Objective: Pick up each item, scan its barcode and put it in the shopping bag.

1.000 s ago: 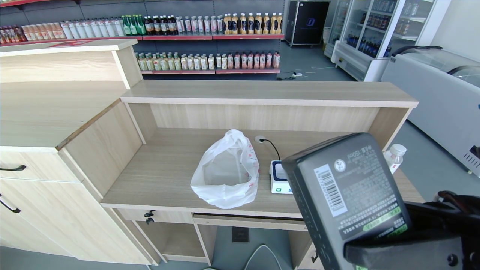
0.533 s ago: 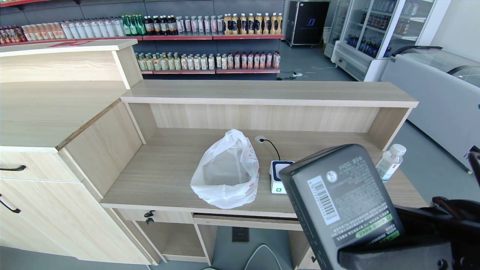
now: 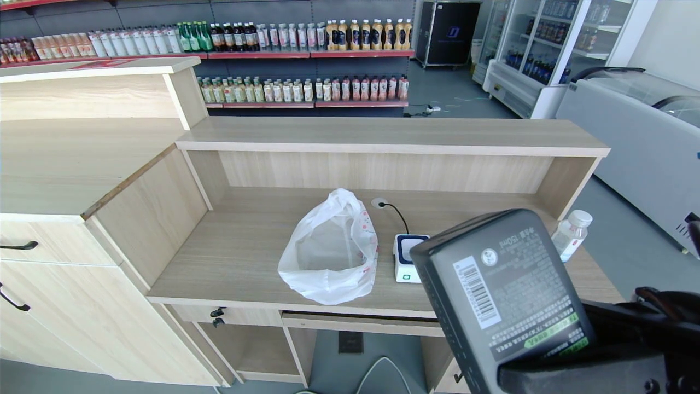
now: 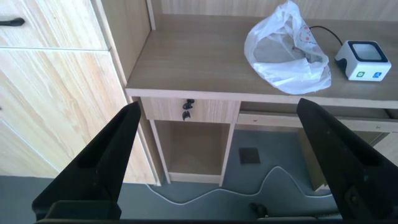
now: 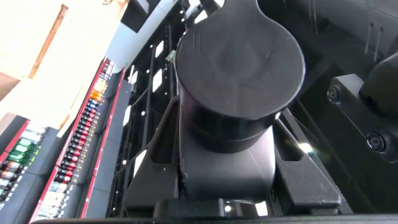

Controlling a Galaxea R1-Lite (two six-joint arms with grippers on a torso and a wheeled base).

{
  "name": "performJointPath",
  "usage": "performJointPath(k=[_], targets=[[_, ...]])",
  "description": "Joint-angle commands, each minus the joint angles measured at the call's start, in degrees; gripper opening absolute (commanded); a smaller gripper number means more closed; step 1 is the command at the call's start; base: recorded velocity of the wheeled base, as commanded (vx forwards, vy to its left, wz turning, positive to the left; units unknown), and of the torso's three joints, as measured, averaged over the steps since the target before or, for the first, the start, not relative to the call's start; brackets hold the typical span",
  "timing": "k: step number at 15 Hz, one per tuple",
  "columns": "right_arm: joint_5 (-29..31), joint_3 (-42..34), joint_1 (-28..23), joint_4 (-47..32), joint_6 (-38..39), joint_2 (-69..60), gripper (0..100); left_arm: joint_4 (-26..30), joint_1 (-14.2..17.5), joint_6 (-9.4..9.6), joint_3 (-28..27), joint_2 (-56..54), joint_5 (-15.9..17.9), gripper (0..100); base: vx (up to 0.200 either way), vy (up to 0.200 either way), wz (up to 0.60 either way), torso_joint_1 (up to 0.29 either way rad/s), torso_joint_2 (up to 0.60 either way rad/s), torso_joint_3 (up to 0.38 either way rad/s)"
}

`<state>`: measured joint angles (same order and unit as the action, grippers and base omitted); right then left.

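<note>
My right gripper (image 3: 579,369) is shut on a dark grey container (image 3: 503,290), held up close in front of the head camera, over the desk's right front corner. Its white barcode label (image 3: 477,291) faces the camera. In the right wrist view the container (image 5: 239,81) shows its round black cap, gripped lower down on its body. The white scanner (image 3: 409,257) sits on the desk (image 3: 235,251) beside the open white shopping bag (image 3: 331,251). My left gripper (image 4: 219,112) hangs open and empty in front of the desk, above its top, with the bag (image 4: 287,50) and scanner (image 4: 364,60) beyond.
A clear water bottle (image 3: 571,232) stands at the desk's right end, behind the container. A cable (image 3: 394,210) runs from the scanner to a hole in the desk. A raised shelf (image 3: 383,134) tops the desk's back wall; cabinets (image 3: 54,262) stand on the left.
The held container sank a little and shifted left, then edged back right. More of the scanner shows past its edge than one second ago.
</note>
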<state>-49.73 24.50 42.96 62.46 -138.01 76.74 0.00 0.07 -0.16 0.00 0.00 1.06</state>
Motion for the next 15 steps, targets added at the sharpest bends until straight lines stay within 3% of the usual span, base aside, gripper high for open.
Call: performJointPath(k=[1,5,6,8,9,10,11,12,14,15], targets=[[0.0,-0.2,0.0,-0.1,-0.1,0.0,0,0.0,0.0,-0.02,0.0,0.1,0.0,100,0.0,0.0,0.0,0.0,0.0,0.0],[0.0,-0.2,-0.1,-0.1,-0.2,-0.1,0,0.0,0.0,-0.02,0.0,0.0,0.0,100,0.0,0.0,0.0,0.0,0.0,0.0],[2.0,0.5,-3.8,-0.2,4.2,-1.4,0,0.0,0.0,-0.02,0.0,0.1,0.0,100,0.0,0.0,0.0,0.0,0.0,0.0],[7.1,0.7,-19.0,-4.7,18.1,-6.3,0,0.0,0.0,-0.02,0.0,0.1,0.0,100,0.0,0.0,0.0,0.0,0.0,0.0],[8.3,0.8,-23.8,-7.0,22.5,-7.6,0,0.0,0.0,-0.02,0.0,0.0,0.0,100,0.0,0.0,0.0,0.0,0.0,0.0],[11.2,0.8,-33.7,-12.3,33.0,-9.8,0,0.0,0.0,-0.02,0.0,0.1,0.0,100,0.0,0.0,0.0,0.0,0.0,0.0],[12.8,0.5,-39.5,-16.9,41.2,-11.1,0,0.0,0.0,-0.02,0.0,0.0,-0.1,100,0.0,0.0,0.0,0.0,0.0,0.0],[12.9,0.4,-49.6,-21.4,52.0,-12.9,0,0.0,0.0,-0.02,0.0,0.1,0.0,100,0.0,0.0,0.0,0.0,0.0,0.0],[8.5,-0.1,-61.9,-21.8,58.5,-13.8,0,0.0,0.0,-0.02,0.0,0.1,-0.1,100,0.0,0.0,0.0,0.0,0.0,0.0],[4.4,-0.2,-64.1,-22.2,63.8,-13.8,0,0.0,0.0,-0.02,0.0,0.1,0.0,100,0.0,0.0,0.0,0.0,0.0,0.0]])
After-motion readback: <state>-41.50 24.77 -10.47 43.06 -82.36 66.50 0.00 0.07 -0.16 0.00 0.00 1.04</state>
